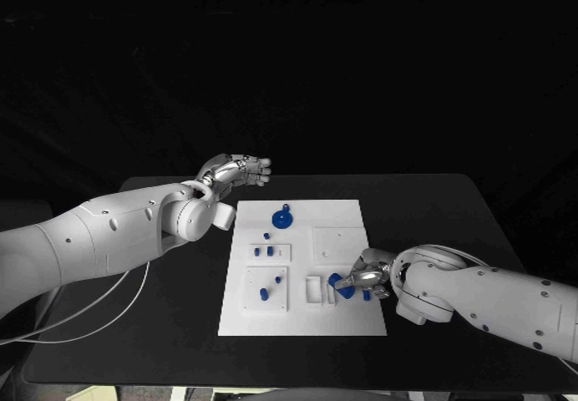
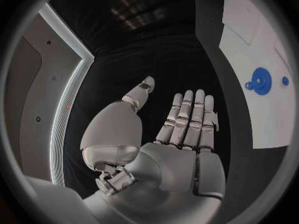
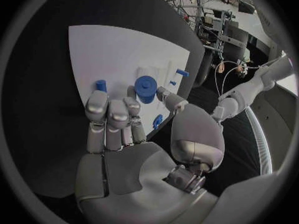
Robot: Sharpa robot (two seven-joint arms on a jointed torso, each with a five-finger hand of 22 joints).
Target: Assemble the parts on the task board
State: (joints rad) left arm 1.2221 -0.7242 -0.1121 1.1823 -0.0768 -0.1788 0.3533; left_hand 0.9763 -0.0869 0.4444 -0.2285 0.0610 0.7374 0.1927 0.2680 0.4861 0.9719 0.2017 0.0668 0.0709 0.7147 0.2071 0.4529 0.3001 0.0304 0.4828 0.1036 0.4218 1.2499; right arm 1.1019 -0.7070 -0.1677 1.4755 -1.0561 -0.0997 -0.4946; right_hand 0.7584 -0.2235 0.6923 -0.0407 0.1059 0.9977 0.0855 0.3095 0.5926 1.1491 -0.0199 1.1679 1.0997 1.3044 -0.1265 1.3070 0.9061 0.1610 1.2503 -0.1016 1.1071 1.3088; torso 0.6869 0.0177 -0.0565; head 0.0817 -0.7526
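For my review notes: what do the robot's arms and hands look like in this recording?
Both arms are smooth, glossy white shells with small dark screw dots and rounded joint housings. The left arm trails thin white cables from its underside. Each ends in a silver metallic robot hand: the left robot hand and right robot hand have segmented fingers with paler pads.

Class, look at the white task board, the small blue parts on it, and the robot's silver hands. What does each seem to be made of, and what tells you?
White flat task board: likely matte plastic; even, unshiny surface with moulded recesses.
Small blue parts, such as the round blue wheel-like piece: probably plastic; uniform saturated colour, soft sheen.
Silver left hand and silver right hand: look like brushed metal or metallic-coated plastic; satin highlights, hard to tell which.
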